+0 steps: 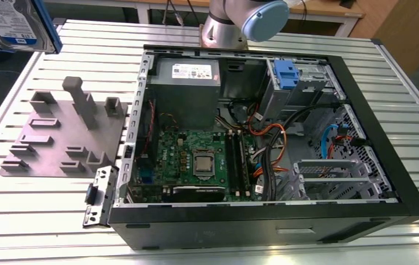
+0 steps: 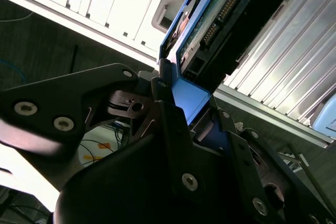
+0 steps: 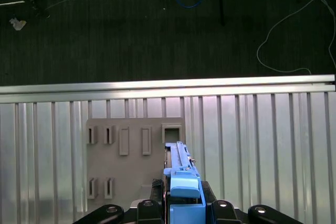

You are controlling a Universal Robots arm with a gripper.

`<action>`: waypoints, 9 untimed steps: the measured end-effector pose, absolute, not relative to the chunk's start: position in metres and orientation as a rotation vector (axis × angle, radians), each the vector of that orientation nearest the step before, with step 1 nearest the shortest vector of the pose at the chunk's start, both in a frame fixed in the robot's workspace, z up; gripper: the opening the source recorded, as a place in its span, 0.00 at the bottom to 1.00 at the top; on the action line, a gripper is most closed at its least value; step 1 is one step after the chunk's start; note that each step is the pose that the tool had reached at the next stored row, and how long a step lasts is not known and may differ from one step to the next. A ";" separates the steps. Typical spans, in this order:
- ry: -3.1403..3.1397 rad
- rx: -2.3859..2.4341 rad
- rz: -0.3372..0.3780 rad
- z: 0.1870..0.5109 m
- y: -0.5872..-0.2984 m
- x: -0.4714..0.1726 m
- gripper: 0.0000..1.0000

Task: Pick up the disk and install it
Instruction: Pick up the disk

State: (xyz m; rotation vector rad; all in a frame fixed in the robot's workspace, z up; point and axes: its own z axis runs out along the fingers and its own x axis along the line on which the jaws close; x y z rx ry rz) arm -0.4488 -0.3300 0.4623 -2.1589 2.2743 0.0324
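Note:
The disk (image 1: 12, 23), a silver drive with a white-and-blue label in a bright blue carrier, hangs in the air at the exterior view's upper left, beyond the table's corner. In the first wrist view the disk (image 3: 181, 179) is seen edge-on above the grey fixture plate (image 3: 134, 163), with my gripper (image 3: 184, 209) shut on its blue carrier. In the second wrist view the black fingers (image 2: 169, 121) clamp the blue end of the disk (image 2: 210, 30), whose connector edge points away from the gripper (image 2: 197, 114).
An open black computer case (image 1: 371, 132) lies on the slatted aluminium table (image 1: 40, 215). Inside it are a grey drive cage with a blue tab (image 1: 286, 74), a power supply (image 1: 187, 72) and the motherboard (image 1: 194, 160). The grey fixture plate (image 1: 54, 138) with upright posts lies beside the case.

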 end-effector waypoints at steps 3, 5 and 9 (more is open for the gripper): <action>2.275 -2.159 0.032 0.464 -0.330 -0.449 0.37; 2.274 -2.159 0.032 0.467 -0.330 -0.449 0.37; 2.274 -2.159 0.032 0.477 -0.330 -0.449 0.37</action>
